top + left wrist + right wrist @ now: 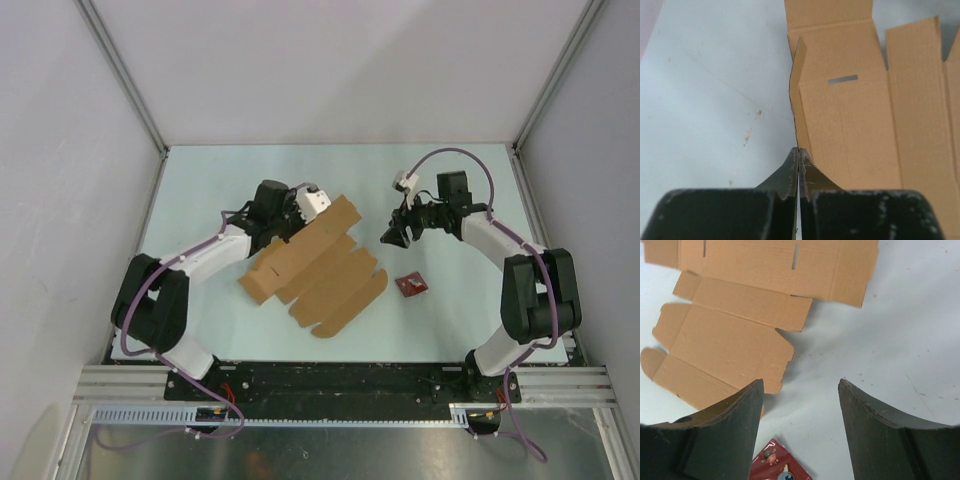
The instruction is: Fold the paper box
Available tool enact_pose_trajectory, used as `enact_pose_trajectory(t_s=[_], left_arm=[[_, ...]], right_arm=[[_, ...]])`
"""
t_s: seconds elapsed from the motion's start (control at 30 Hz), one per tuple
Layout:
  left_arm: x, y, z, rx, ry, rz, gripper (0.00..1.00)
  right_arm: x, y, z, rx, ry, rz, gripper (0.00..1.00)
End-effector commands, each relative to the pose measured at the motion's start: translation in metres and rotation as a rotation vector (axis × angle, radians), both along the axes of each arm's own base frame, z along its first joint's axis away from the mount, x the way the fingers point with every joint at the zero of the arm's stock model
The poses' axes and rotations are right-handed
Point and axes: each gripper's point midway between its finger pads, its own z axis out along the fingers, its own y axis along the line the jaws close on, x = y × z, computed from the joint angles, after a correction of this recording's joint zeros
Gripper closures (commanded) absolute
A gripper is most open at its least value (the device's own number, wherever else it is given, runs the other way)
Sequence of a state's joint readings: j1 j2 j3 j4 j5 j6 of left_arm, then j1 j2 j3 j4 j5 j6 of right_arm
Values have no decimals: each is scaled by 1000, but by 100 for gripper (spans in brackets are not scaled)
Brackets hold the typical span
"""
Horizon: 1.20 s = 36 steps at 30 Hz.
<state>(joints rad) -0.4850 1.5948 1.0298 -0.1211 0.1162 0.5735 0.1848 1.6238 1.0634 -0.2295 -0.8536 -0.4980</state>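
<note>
The paper box [320, 268] lies unfolded as a flat brown die-cut sheet in the middle of the table. My left gripper [292, 232] is at the sheet's far left edge. In the left wrist view its jaws [799, 150] are closed on the edge of a side flap [799, 95] that stands up from the sheet [855, 125]. My right gripper [392, 236] is open and empty, hovering to the right of the sheet. In the right wrist view the gripper [800, 386] is over bare table, with the sheet [735, 340] ahead and to the left.
A small red square packet [410, 286] lies on the table right of the sheet, below my right gripper; it also shows in the right wrist view [780, 466]. White walls and metal frame posts enclose the pale table [486, 179].
</note>
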Motion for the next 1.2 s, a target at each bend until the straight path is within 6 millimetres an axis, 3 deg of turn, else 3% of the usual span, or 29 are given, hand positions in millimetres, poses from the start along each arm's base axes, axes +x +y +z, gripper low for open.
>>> enact_pose_trajectory(t_s=[0.0,0.37,0.5,0.63,0.67,0.8,0.93,1.0,1.1,1.13,1.17], left_arm=[[-11,-28,50,-62,-129,-213,100],[-59,-58,31,-30,-138,-498,100],[-65,-63,26,-2,-156,-542,99],[-61,-65,19,-2,-114,-488,71],[-59,-66,21,-8,-112,-479,58],[-63,-69,27,-57,-88,-456,42],[-66,-54,44,-79,-117,-396,36],[-68,-42,66,-125,-149,-349,35],[-66,-12,87,-213,-157,-244,32],[-64,4,87,-248,-139,-216,32],[-66,11,88,-286,-116,-188,32]], right_arm=[[-7,3,35,36,-110,97,34],[-24,-7,33,58,-110,175,30],[-25,-14,38,66,-133,181,29],[-19,-17,34,40,-154,171,27],[-16,-16,34,41,-162,169,27],[-9,-12,32,48,-180,176,26],[-5,-1,35,28,-244,201,24],[-3,7,36,7,-271,209,23],[7,15,43,-17,-315,219,21],[-1,20,25,-33,-224,251,21],[13,26,42,-35,-253,273,21]])
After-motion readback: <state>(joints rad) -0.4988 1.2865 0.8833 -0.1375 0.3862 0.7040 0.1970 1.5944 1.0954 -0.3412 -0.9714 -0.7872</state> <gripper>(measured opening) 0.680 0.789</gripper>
